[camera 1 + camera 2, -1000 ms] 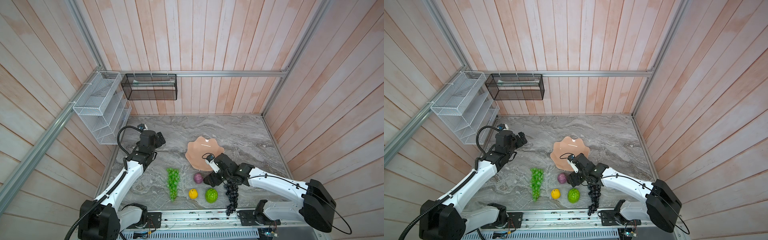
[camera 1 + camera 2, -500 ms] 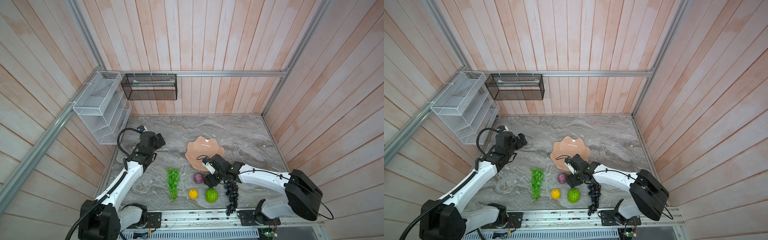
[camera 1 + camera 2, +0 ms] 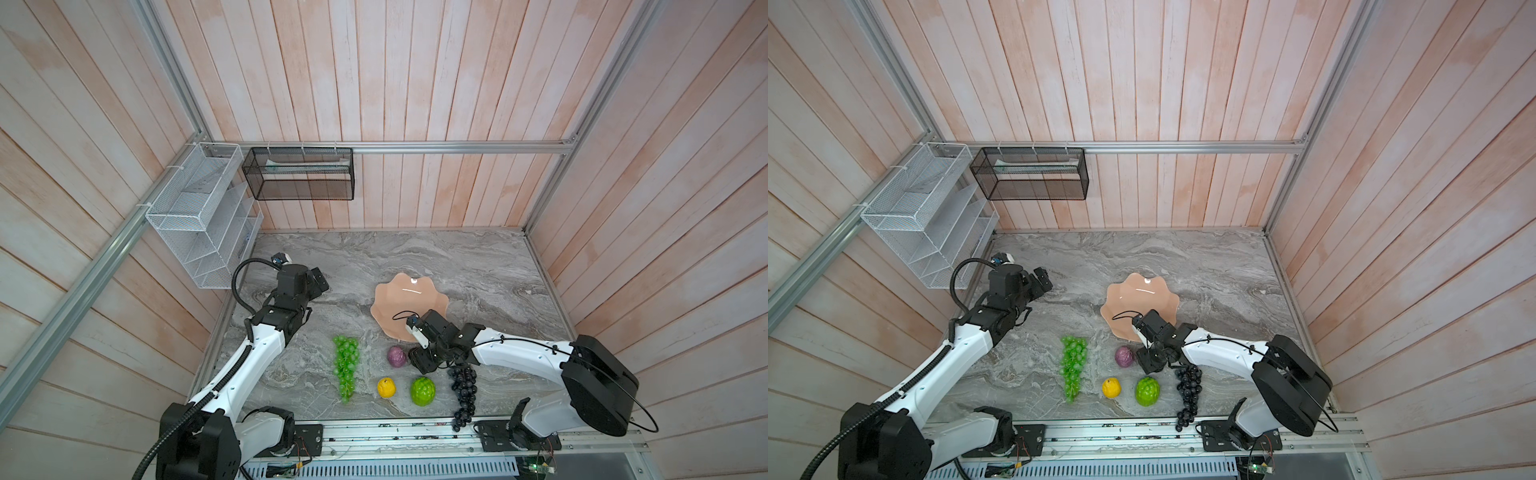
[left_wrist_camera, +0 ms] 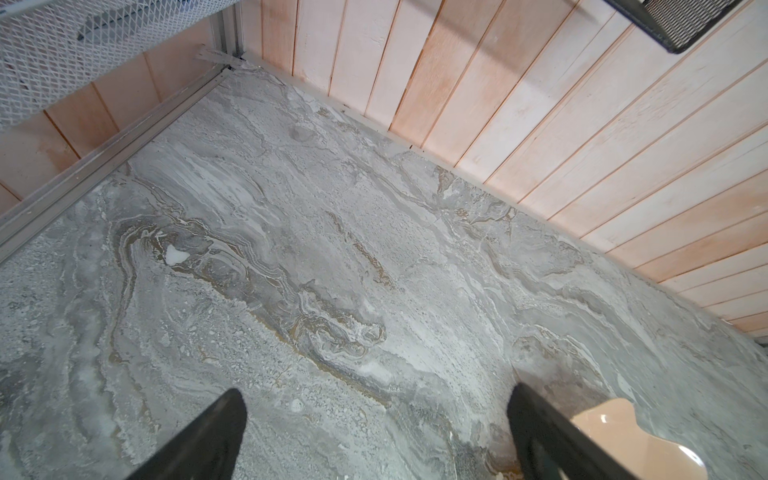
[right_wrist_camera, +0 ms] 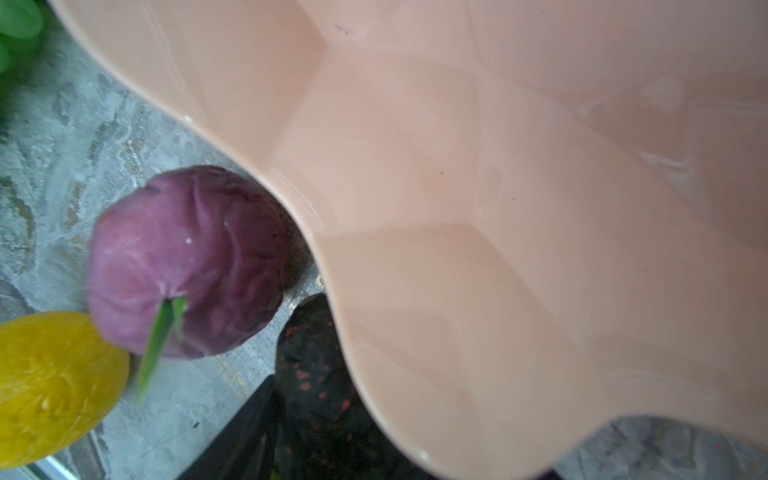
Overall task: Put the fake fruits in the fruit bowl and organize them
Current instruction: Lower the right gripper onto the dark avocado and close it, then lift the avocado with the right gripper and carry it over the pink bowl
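Observation:
The peach fruit bowl [image 3: 409, 299] sits mid-table, empty. In front of it lie the green grape bunch [image 3: 346, 365], purple fruit [image 3: 396, 356], lemon [image 3: 386, 387], lime-green fruit [image 3: 423, 390] and dark grape bunch [image 3: 464, 390]. My right gripper [image 3: 424, 361] is down at the bowl's front rim, beside the purple fruit. In the right wrist view the blackish avocado [image 5: 324, 395] lies between its jaws, and one finger [image 5: 241, 432] rests against it. The bowl rim [image 5: 332, 257] hides the other finger. My left gripper [image 4: 374, 395] hangs open and empty over bare marble at the left.
A white wire rack [image 3: 199, 216] and a black mesh basket [image 3: 299, 174] hang on the back-left walls. Wooden walls close three sides. A metal rail [image 3: 395, 432] runs along the front edge. The dark grape bunch reaches down to that rail.
My right gripper has come down onto the avocado by the bowl's front rim, and its jaws have narrowed. The left arm has not moved.

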Controlling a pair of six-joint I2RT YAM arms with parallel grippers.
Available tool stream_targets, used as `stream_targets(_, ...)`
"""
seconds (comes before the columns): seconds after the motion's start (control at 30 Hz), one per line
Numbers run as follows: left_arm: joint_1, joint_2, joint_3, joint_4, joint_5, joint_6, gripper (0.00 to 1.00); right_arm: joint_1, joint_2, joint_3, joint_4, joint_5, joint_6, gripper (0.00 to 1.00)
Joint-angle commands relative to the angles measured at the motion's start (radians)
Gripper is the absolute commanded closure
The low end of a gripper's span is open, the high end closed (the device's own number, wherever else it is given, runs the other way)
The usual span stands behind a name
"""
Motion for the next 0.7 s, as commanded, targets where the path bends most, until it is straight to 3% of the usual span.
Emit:
stream_targets(0.0,0.006,-0.017,-0.010,-0.008,0.003,-0.017,0.00,0.003,0.004,-0.015,-0.019,0.013,0.018,0.43)
stream_targets(0.13,0.006,-0.019,-0.007,-0.005,0.002,-0.019,0.00,0.003,-0.021,-0.020,-0.023,0.008,0.025,0.52)
stream_targets(0.47,0.007,-0.011,0.015,0.004,0.006,-0.014,0.00,0.004,-0.131,-0.015,-0.122,0.013,0.070,0.57)
stream_targets(0.67,0.006,0.040,0.104,-0.018,0.020,0.014,0.00,0.003,-0.192,0.005,-0.185,0.013,0.109,0.58)
